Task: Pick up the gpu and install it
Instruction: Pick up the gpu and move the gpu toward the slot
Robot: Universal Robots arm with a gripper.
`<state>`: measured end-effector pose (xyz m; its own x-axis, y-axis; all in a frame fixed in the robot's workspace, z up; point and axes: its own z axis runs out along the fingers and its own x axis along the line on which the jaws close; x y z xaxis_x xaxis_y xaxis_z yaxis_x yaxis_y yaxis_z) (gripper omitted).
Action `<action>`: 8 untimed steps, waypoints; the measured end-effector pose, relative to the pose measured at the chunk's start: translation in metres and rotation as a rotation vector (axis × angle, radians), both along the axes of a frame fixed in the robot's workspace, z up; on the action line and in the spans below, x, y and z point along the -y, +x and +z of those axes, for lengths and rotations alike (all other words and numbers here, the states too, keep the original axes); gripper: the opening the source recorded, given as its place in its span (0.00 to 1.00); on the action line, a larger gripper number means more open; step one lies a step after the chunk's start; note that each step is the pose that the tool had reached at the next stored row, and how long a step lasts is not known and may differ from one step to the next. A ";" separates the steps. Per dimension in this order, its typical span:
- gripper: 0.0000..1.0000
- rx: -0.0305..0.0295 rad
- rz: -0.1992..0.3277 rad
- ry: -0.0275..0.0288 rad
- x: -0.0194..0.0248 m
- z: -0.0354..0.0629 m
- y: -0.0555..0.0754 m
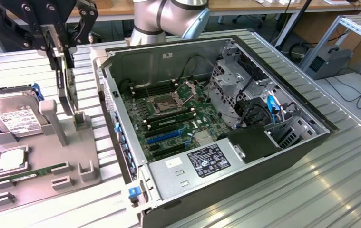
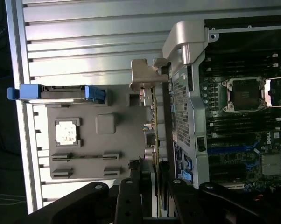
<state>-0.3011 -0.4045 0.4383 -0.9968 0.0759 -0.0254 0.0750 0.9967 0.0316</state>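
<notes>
At the lower left of the exterior view, a grey fixture tray (image 1: 41,142) is seen on the ribbed aluminium table (image 1: 332,180). Three spare parts are counted on it: one green RAM stick (image 1: 29,172) laid flat, one processor (image 1: 12,160) in a square recess above it, and one hard drive (image 1: 12,118) with a white label whose print cannot be read.

The centre of the frame is taken by one open computer case (image 1: 244,187). A black-and-white label (image 1: 209,160) is carried on its power supply, with text too small to be read. One open processor socket (image 1: 165,102) and one blue slot (image 1: 164,135) are seen on the motherboard (image 1: 187,121). In the wrist view, white lettering (image 2: 267,137) on the board appears to read DELL.

Toward the upper left, the gpu (image 1: 68,90) is held on edge in the air above the tray, between hard drive and case. The gripper (image 1: 62,50) is clamped on its top edge. In the wrist view the gpu (image 2: 155,135) is seen edge-on, its silver bracket (image 2: 147,74) at the far end from the gripper (image 2: 152,182).

At the top centre, the grey arm (image 1: 167,19) is seen.
</notes>
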 end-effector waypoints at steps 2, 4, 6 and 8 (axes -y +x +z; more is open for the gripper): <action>0.27 0.0001 0.000 0.0000 0.0000 0.0000 0.002; 0.27 0.0000 0.000 0.0000 0.0000 0.0000 0.004; 0.27 0.0001 0.000 0.0000 0.0000 0.0000 0.005; 0.27 0.0001 0.000 0.0000 0.0000 0.0000 0.006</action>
